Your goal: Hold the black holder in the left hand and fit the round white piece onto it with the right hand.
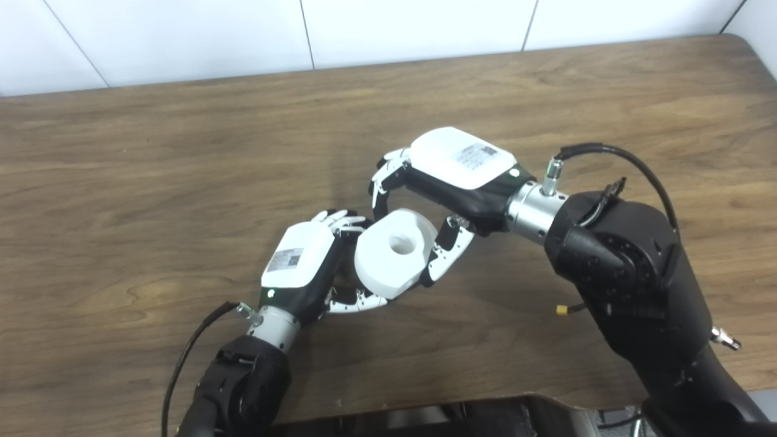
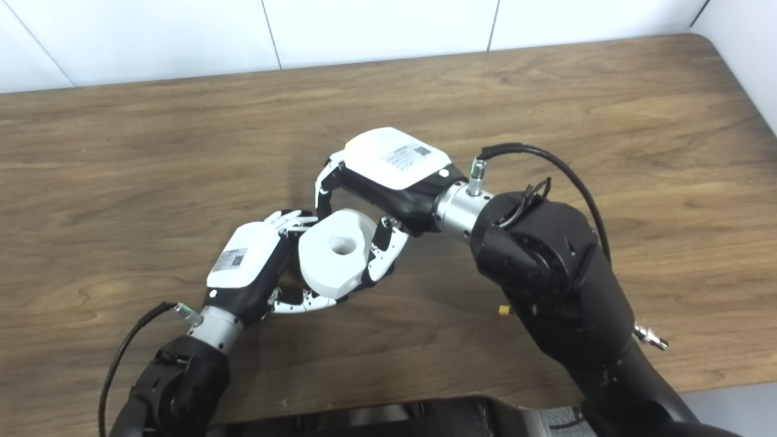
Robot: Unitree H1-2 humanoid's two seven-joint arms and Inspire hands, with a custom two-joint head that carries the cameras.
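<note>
Round white piece [image 1: 394, 252] held above mid-table [image 1: 152, 182], nearer its front edge, between both hands. Right hand [image 1: 452, 176] fingers clasping it; left hand [image 1: 303, 267] fingers curled underneath, black holder hidden.

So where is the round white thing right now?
The round white piece is mid-table, above the wood, between the two hands: the left hand is at its left and the right hand's fingers are around it.

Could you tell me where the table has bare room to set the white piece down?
Bare wood lies along the far wall edge of the table and at its left end. The middle is crowded: left hand and right hand meet around the round white piece.
</note>
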